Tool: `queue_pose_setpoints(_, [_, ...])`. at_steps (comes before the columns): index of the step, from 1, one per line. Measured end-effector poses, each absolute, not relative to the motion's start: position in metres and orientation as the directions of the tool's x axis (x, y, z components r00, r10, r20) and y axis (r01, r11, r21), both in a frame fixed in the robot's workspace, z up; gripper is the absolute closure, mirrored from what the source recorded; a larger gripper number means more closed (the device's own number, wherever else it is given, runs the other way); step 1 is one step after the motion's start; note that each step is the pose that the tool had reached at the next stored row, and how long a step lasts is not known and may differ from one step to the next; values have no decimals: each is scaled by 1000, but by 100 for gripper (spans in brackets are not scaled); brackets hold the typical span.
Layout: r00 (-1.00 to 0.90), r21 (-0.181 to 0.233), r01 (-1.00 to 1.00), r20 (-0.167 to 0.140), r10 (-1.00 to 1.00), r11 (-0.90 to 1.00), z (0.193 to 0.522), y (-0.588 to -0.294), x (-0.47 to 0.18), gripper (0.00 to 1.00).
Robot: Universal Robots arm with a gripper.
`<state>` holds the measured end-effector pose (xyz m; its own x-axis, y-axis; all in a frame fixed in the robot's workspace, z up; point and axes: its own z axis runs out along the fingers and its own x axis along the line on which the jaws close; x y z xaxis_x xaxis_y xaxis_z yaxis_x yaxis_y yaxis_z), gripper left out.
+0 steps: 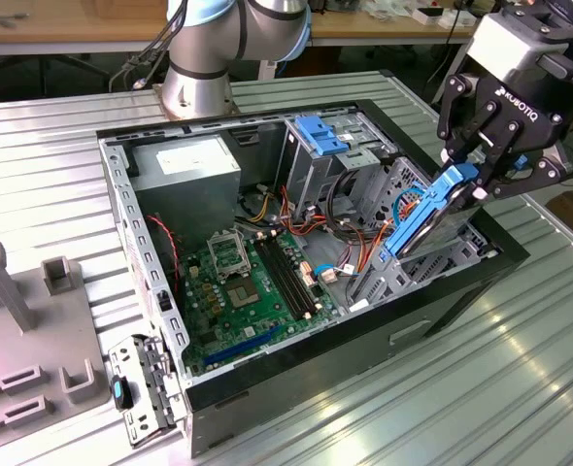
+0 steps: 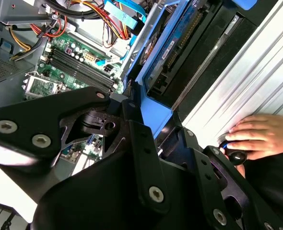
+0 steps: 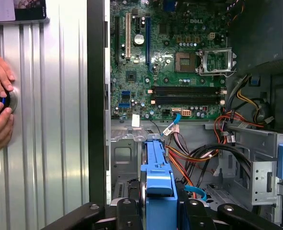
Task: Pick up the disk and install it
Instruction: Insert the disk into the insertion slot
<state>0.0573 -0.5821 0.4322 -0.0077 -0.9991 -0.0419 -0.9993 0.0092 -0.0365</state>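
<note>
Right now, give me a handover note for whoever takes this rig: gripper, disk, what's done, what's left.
Gripper: shut on the flat grey-metal disk with bright blue plastic side rails, by its upper end.
Disk: lifted, tilted, lower end inside the open black computer case, exterior view's right side.
Done: pickup. Left: disk not yet seated.
Person's hand rests on the table beside the case.

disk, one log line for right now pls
gripper: shut on grey-metal disk with blue side rails | disk: tilted on edge, upper end above rim of open black computer case | state: held, not seated
</note>
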Motion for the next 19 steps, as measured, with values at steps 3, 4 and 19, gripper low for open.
queue_pose_setpoints(3, [-8, -37, -999, -42, -999, 9, 432, -582, 57, 63])
queue_pose_setpoints(4, [-8, -37, -999, -41, -999, 9, 432, -582, 57, 62])
queue_pose_setpoints(19, [-8, -37, -999, -41, -999, 9, 432, -582, 58, 64])
